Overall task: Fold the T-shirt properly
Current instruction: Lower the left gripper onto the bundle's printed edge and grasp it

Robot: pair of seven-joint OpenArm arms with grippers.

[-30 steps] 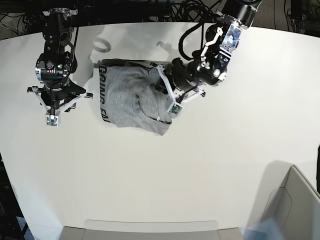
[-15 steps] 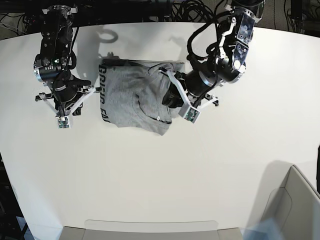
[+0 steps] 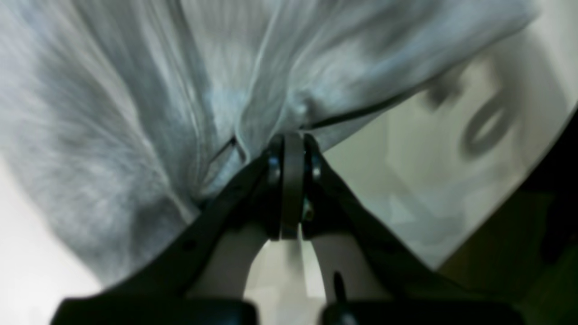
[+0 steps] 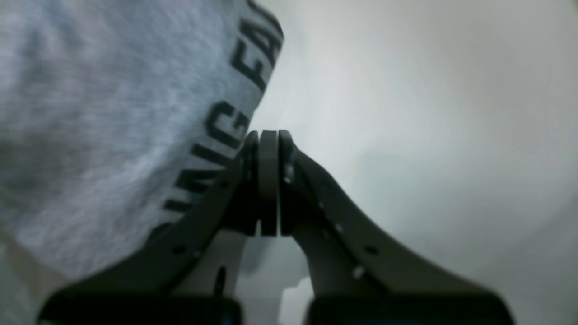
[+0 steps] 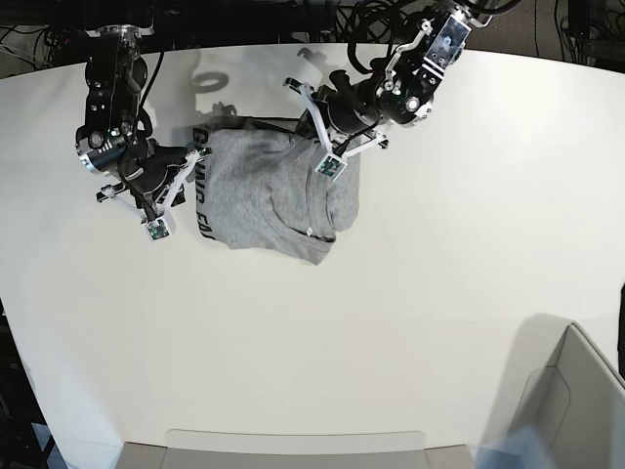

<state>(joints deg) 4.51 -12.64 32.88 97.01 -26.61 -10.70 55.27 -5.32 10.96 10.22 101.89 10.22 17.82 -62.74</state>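
Both grippers are pressed together at the T-shirt (image 5: 269, 195): left gripper (image 3: 292, 149) above the fabric, right gripper (image 4: 268, 149) beside the lettering.

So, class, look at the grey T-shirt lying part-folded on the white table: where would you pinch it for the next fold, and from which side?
Probably the T-shirt is best pinched at its outer edges: the lettered edge from the side of the right gripper, and the bunched opposite edge from the side of the left gripper. Both edges lie at the cloth's border, within easy reach.
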